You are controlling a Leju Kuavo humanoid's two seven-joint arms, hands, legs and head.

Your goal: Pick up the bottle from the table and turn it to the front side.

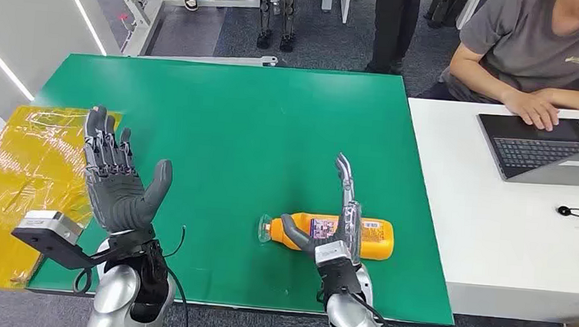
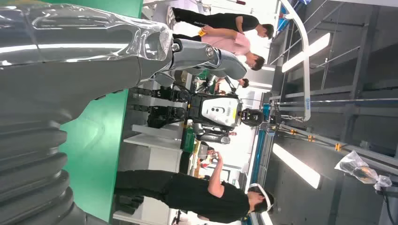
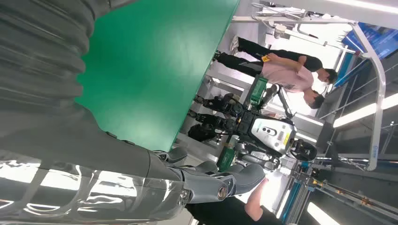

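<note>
A: Where's the orange plastic bottle (image 1: 343, 236) with the clear cap and printed label?

B: Lying flat on the green-topped bench (image 1: 258, 130), close to the near edge and over towards the near right corner. Its long axis runs alongside that near edge, cap end pointing towards the bench's left side.

A: And which hand is nearer?

B: The right hand (image 1: 335, 232), clearly. It sits right over the middle of the bottle, the thumb reaching out towards the cap-end side and the fingers (image 1: 345, 175) pointing upwards, well above the bottle. They look spread, not wrapped round it; the palm doesn't touch the bottle.

A: So not held yet?

B: I'd judge not. The fingers point up, clear of the bottle, not curling round the body.

A: The left hand (image 1: 120, 178)?

B: Raised near the bench's near left corner, well apart from the bottle, palm showing, fingers spread, grasping nothing
</note>
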